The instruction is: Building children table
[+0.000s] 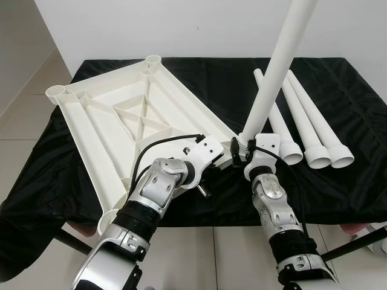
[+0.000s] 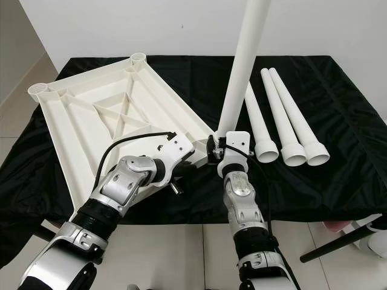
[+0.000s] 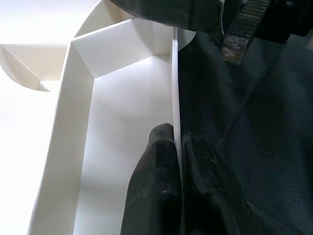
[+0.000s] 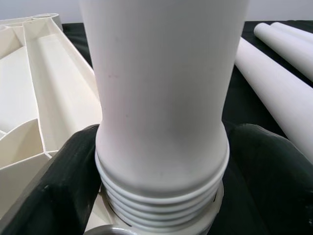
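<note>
The white plastic tabletop lies upside down on a black cloth, ribs and corner sockets facing up. My left gripper is shut on the thin rim of the tabletop near its near right corner, one finger inside the rim and one outside. My right gripper is shut on a white table leg just above its threaded end. The leg stands nearly upright, leaning slightly away, with that end at the corner socket.
Three more white legs lie side by side on the cloth to the right, flared ends toward me. A white wall stands behind the table. A dark bar slants over the tiled floor at the lower right.
</note>
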`<state>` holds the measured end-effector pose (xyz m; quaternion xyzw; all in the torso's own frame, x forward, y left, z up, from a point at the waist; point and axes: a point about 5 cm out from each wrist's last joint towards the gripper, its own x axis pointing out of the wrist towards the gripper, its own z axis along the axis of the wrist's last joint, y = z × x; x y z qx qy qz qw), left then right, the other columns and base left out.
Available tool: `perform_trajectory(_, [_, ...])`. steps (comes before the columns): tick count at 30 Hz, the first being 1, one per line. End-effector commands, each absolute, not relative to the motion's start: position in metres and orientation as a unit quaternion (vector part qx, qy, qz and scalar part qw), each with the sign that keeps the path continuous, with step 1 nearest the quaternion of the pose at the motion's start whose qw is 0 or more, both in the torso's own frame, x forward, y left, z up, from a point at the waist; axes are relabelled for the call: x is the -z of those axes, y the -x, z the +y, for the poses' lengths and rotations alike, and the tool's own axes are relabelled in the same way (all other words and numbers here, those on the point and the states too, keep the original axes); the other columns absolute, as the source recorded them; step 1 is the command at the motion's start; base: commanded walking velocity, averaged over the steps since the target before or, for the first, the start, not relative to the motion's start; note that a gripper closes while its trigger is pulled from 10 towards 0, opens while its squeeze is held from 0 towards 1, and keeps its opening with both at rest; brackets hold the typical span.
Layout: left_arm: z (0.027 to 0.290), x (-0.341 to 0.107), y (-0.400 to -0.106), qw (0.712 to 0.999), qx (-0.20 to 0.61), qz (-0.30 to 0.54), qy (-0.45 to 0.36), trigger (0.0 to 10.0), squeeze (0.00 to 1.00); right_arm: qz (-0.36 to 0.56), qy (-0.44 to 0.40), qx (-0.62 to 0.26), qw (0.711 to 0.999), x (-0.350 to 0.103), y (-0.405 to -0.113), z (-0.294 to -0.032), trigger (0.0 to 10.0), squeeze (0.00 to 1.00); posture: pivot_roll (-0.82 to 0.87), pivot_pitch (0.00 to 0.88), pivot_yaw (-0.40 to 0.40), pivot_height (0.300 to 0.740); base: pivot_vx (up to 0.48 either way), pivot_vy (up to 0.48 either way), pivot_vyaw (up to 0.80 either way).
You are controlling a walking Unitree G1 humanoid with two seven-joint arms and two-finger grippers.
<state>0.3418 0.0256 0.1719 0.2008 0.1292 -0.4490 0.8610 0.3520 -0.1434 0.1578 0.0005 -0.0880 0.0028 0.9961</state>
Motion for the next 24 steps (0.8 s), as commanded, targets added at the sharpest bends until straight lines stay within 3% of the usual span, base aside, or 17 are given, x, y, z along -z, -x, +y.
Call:
perform_trajectory(1, [0.038, -0.170, -0.351, 0.894, 0.371, 0.126, -0.215, 10.0, 0.00, -0.071, -0.008, 0.001, 0.997, -0.150, -0.351, -0.148, 10.0, 0.00, -0.12, 0.132, 0.060, 0.740, 0.000, 0.000, 0.00])
perform_trajectory(24, [0.037, -0.172, -0.352, 0.895, 0.372, 0.122, -0.214, 10.0, 0.00, -0.062, 0.001, -0.087, 0.994, -0.152, -0.357, -0.136, 10.0, 0.00, -0.12, 0.124, 0.061, 0.740, 0.000, 0.000, 0.00])
